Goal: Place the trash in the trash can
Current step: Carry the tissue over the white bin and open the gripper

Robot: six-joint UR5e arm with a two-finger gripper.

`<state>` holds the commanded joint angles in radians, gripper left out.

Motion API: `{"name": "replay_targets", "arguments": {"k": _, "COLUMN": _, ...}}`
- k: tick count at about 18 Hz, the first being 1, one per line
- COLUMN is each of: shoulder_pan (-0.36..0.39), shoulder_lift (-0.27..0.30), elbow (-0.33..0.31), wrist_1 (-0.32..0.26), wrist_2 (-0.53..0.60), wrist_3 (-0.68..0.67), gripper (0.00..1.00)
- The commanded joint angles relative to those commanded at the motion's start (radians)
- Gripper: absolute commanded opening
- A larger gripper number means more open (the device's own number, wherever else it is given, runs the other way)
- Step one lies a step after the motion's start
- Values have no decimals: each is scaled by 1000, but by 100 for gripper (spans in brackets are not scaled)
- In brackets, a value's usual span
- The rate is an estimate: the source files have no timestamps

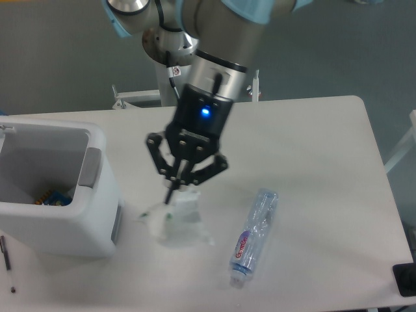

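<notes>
My gripper (172,194) is shut on the crumpled white paper wad (177,218), which hangs below the fingers above the table, left of centre. The clear bluish bottle (253,236) with a pink-red label lies on its side on the table, to the right of the wad and apart from it. At the left edge stands the white trash can (97,221), open at the top, with something coloured on its floor. The wad is a short way right of the can's grey handle panel.
A black pen (6,260) lies at the table's front left edge beside the can. A dark flat object (405,279) sits at the front right corner. The robot's base (175,58) rises behind the table's far edge.
</notes>
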<state>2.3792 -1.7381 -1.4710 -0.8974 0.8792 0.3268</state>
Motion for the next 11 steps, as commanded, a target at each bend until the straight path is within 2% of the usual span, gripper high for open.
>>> {"name": "replay_targets", "arguments": {"k": 3, "shoulder_pan": -20, "shoulder_lift": 46, "elbow": -34, "wrist_1": -2, "wrist_2": -22, "wrist_3": -18, "gripper": 0}}
{"name": "replay_targets", "arguments": {"k": 8, "shoulder_pan": -64, "shoulder_lift": 129, "elbow": -135, "wrist_1": 0, "wrist_2": -20, "wrist_3": -20, "gripper": 3}}
{"name": "replay_targets", "arguments": {"k": 11, "shoulder_pan": -95, "shoulder_lift": 158, "elbow": -170, "wrist_1": 0, "wrist_2": -20, "wrist_3": -21, "gripper": 4}}
